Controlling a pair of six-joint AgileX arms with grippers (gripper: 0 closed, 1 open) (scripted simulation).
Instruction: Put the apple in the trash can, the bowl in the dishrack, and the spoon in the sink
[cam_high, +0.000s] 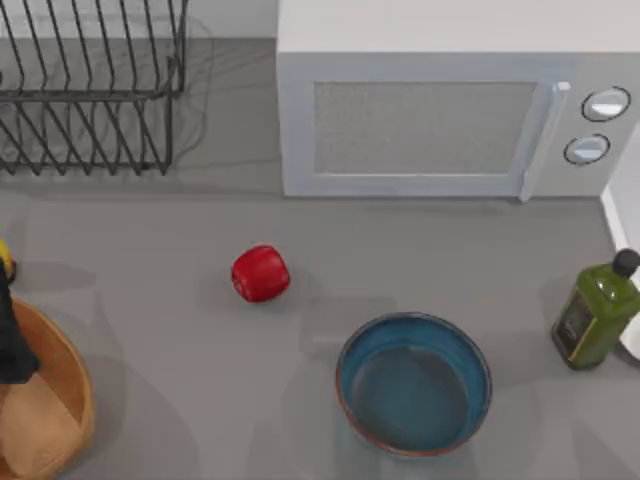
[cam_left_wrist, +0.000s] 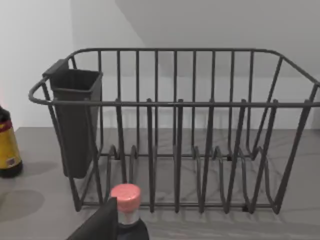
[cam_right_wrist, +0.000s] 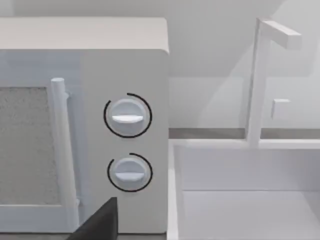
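Apple (cam_high: 260, 273) sits loose on the gray table (cam_high: 150, 300), left of centre, in front of the microwave (cam_high: 440, 110); bowl (cam_high: 413, 383) stands upright and apart from it toward the right, green oil bottle (cam_high: 596, 312) further right. Trash can (cam_high: 45, 405) at the left edge, dishrack (cam_high: 85, 85) back left, white sink (cam_right_wrist: 240, 200) beside the microwave. Can't tell either gripper's state.

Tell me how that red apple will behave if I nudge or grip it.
The apple looks round and glossy, so it will probably roll on the flat table if nudged. Its shiny skin may slip between fingers; a centred grip seems safer.
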